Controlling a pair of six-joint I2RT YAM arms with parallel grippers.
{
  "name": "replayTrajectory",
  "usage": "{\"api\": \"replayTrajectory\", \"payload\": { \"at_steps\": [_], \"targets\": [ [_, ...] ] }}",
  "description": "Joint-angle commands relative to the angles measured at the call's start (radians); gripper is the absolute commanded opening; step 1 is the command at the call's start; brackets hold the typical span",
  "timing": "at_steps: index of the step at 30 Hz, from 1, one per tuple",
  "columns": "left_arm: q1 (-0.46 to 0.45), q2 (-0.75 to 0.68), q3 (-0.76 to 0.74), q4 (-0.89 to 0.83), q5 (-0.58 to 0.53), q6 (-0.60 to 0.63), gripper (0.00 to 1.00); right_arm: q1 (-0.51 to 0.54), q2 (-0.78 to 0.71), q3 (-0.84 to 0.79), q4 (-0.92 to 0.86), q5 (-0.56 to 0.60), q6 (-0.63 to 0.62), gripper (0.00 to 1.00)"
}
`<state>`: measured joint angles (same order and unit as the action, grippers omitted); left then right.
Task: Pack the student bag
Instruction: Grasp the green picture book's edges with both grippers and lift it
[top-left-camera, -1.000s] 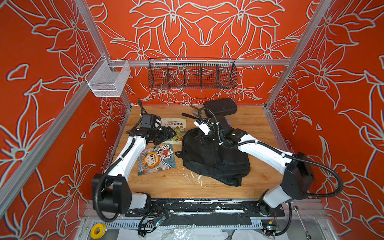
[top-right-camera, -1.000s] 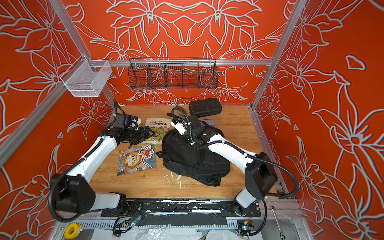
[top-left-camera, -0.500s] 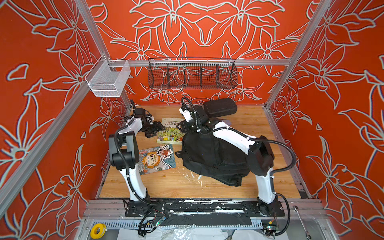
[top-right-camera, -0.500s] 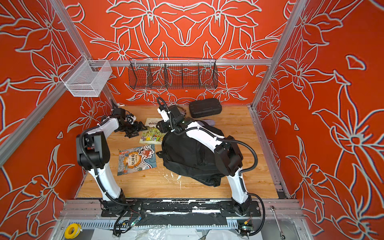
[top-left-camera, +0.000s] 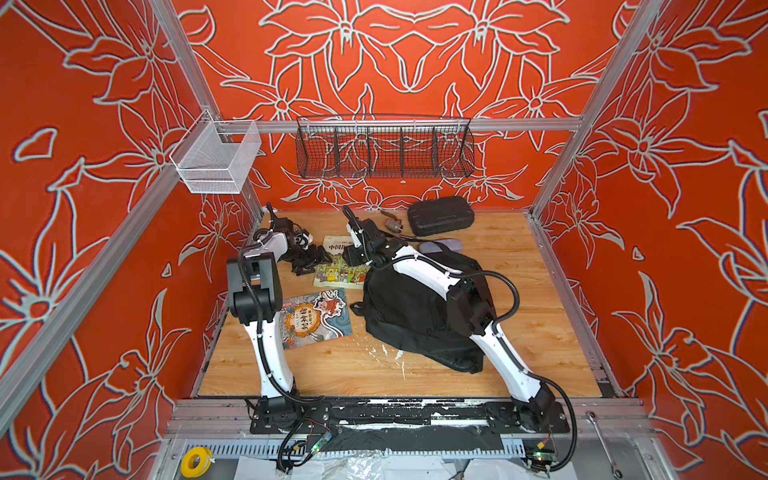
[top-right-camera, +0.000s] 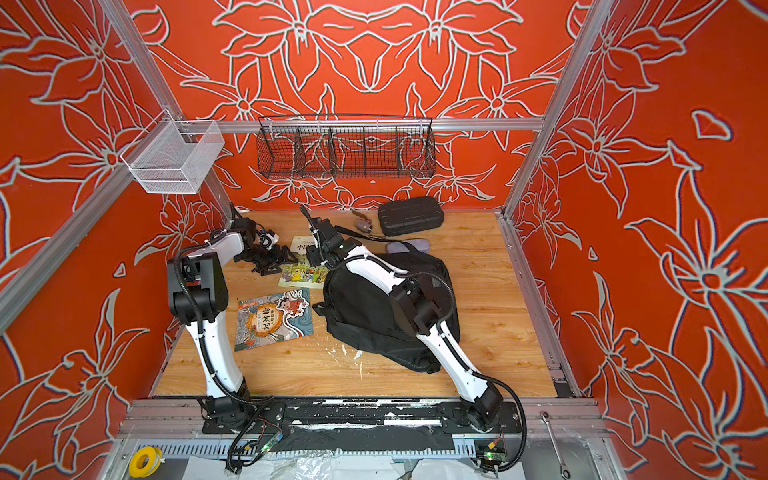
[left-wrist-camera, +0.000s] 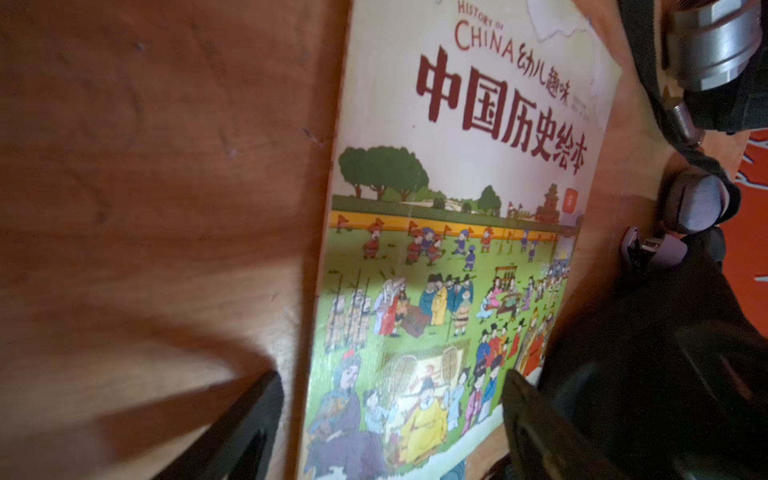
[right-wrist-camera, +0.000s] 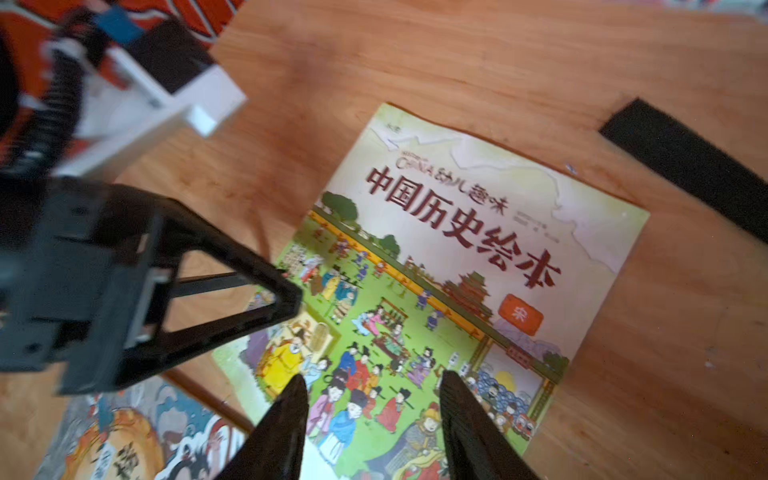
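Mostly slumped, soft black student bag (top-left-camera: 411, 307), crumpled flat on table (top-left-camera: 519, 266)

History picture book (top-left-camera: 341, 266), cartoon-cover book (top-left-camera: 316, 318), ribbed black case (top-left-camera: 440, 215), possibly a metal fitting (top-left-camera: 391, 225)

I'm looking at my two arms: the left arm (top-left-camera: 266, 345) and right arm (top-left-camera: 498, 357) are both showing white link shells joined by bulky black joint housings. Black corrugated cables (top-left-camera: 513, 291) are looping along each, tied down at intervals. Both are sitting on black base plates (top-left-camera: 374, 419). The gripper fingers (right-wrist-camera: 232, 291) are showing as black open triangular frames.
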<state>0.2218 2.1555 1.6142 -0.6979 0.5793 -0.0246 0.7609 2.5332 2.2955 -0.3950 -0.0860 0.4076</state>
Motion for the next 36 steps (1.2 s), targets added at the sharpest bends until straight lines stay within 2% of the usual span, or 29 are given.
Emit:
{"api": "replayTrajectory", "payload": {
  "at_steps": [1,4,7,10,18,22,26,32,36],
  "targets": [
    [0.004,0.018,-0.021,-0.030,0.027,0.029,0.83,-0.034,0.043,0.037,-0.031,0.044,0.115,0.50],
    [0.005,0.023,-0.021,-0.055,0.029,0.024,0.83,-0.037,0.104,0.113,-0.081,0.046,0.112,0.50],
    [0.004,0.002,-0.054,-0.045,0.049,0.022,0.83,-0.054,0.173,0.189,-0.163,0.033,0.174,0.48],
    [0.005,-0.003,-0.063,-0.061,0.080,0.030,0.83,-0.071,0.207,0.193,-0.203,-0.005,0.237,0.43],
    [0.004,-0.011,-0.096,-0.054,0.243,0.021,0.81,-0.080,0.242,0.196,-0.237,-0.107,0.287,0.35],
    [0.004,-0.039,-0.125,0.008,0.250,-0.018,0.63,-0.080,0.252,0.193,-0.234,-0.158,0.305,0.33],
    [0.004,-0.059,-0.131,0.057,0.237,-0.059,0.32,-0.081,0.248,0.189,-0.228,-0.204,0.310,0.32],
    [-0.011,-0.128,-0.113,0.062,0.174,-0.055,0.01,-0.086,0.142,0.106,-0.106,-0.247,0.213,0.37],
    [-0.045,-0.252,-0.120,0.071,0.093,-0.050,0.00,-0.090,-0.010,0.009,-0.006,-0.217,0.080,0.47]
  ]
}}
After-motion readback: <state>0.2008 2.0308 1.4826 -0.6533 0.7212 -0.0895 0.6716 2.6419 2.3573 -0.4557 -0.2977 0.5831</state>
